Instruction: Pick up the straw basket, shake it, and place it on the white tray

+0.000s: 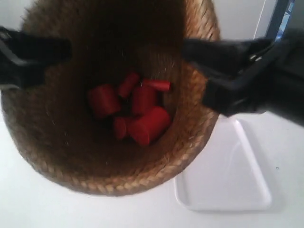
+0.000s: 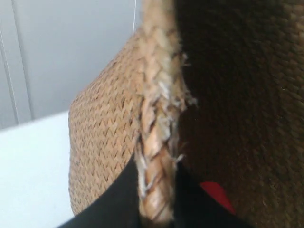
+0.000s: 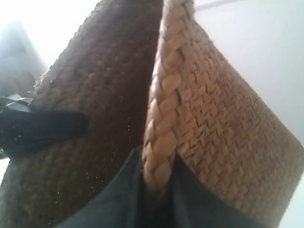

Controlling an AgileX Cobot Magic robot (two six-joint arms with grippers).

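**Both grippers clamped on the basket's rim**

We see the left gripper (image 2: 156,190) closed on the straw basket (image 2: 104,133). One black finger (image 2: 114,202) presses the outer wall and the other sits inside, with the braided rim pinched between them. The right gripper (image 3: 159,187) grips the rim the same way on the opposite side.

In the exterior view the one basket fills the upper left and centre of the frame, its mouth tipped toward the camera. A black arm reaches in from each side edge. The weave is tan herringbone outside and darker brown inside, and the thick plaited rim is fraying in places.

Red cylinder-shaped pieces (image 1: 142,111) lie in its bottom. We count about six, though blur leaves that unsure.

One white tray (image 1: 228,175) lies at lower right on the white table (image 1: 28,204), its upper left part hidden behind the basket.
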